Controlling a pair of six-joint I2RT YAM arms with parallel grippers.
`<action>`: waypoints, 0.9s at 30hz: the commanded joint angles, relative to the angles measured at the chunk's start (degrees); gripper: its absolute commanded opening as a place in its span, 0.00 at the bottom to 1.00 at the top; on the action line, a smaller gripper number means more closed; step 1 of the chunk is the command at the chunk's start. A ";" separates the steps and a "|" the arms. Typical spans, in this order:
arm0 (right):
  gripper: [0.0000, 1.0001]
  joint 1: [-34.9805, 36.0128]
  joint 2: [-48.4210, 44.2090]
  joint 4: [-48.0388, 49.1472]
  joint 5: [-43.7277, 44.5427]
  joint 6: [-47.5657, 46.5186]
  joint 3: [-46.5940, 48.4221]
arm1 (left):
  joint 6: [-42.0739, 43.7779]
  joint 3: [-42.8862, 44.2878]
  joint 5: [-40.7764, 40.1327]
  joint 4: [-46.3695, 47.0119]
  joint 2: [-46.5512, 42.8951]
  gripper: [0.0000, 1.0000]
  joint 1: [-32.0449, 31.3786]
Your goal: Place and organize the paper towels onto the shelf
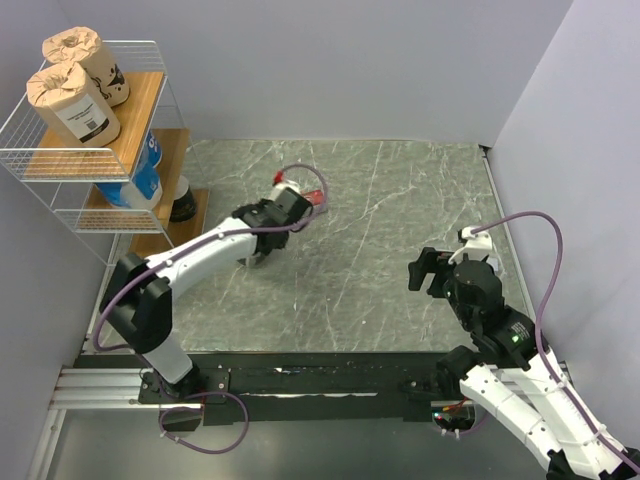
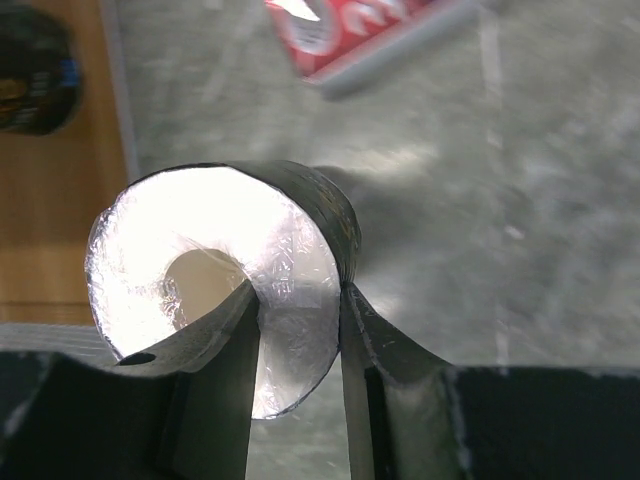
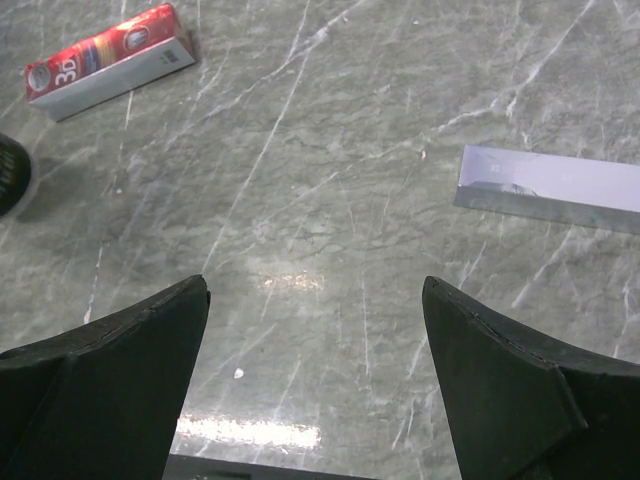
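"Where's the dark wrapped paper-towel roll (image 2: 200, 225)?"
"Just right of the white wire shelf with wooden boards (image 1: 143, 105), its wall clenched by the left gripper (image 2: 298, 292). The right gripper (image 3: 315, 300), farther right, gapes."

Two rolls (image 1: 78, 105) atop shelf (image 1: 143, 105), box (image 3: 110, 58) rightward

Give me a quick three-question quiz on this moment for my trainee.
1. True or false: the right gripper is holding a roll.
2. How many kraft-brown rolls stand on the top board of the shelf?
3. Fill in: the left gripper pinches the dark roll with one finger inside its hollow ____.
Key: 1 false, it is open over bare table; 2 two; 3 core.
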 commanded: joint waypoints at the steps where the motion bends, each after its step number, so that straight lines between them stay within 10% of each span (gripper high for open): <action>1: 0.94 -0.22 -0.75 2.14 0.48 -0.40 -0.69 | 3.02 -0.13 -6.02 0.24 -2.64 0.34 5.93; 27: 0.96 -0.30 -4.96 3.63 -0.84 -1.72 -2.19 | 11.55 3.31 -20.87 2.44 9.50 0.35 22.02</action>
